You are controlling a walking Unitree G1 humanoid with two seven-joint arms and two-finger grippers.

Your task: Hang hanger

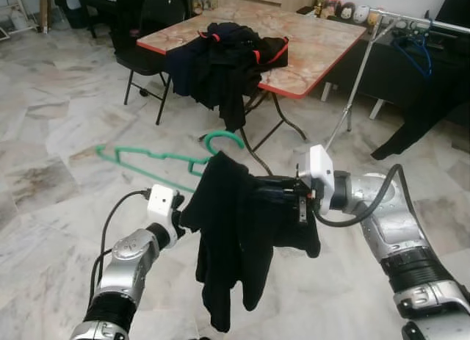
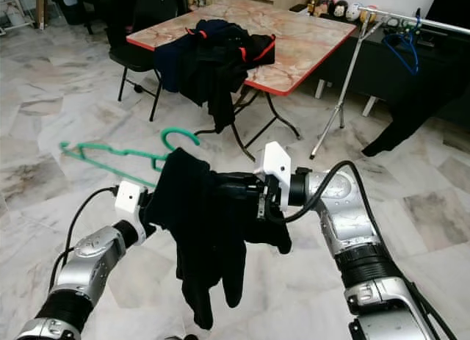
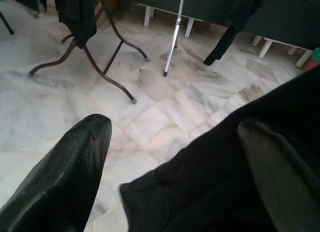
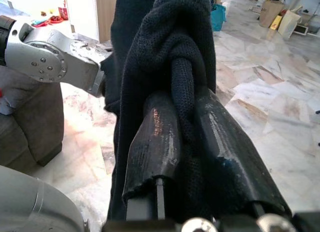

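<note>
A green hanger (image 1: pixel 153 158) is held up in front of me, its hook (image 1: pixel 220 138) rising above a black garment (image 1: pixel 228 237) that drapes over it and hangs down. My right gripper (image 4: pixel 185 99) is shut on a fold of that garment from the right side. My left gripper (image 3: pixel 175 127) reaches in from the left behind the cloth. Its fingers (image 3: pixel 75 162) stand wide apart, with the garment lying over one of them. The hanger's right half is hidden under the cloth.
A metal clothes rack (image 1: pixel 354 87) stands at the back right with a blue hanger (image 1: pixel 415 53) and a dark garment (image 1: pixel 418 112) on it. A folding table (image 1: pixel 316 42) with a pile of clothes (image 1: pixel 228 57) and a chair (image 1: pixel 143 57) stand ahead.
</note>
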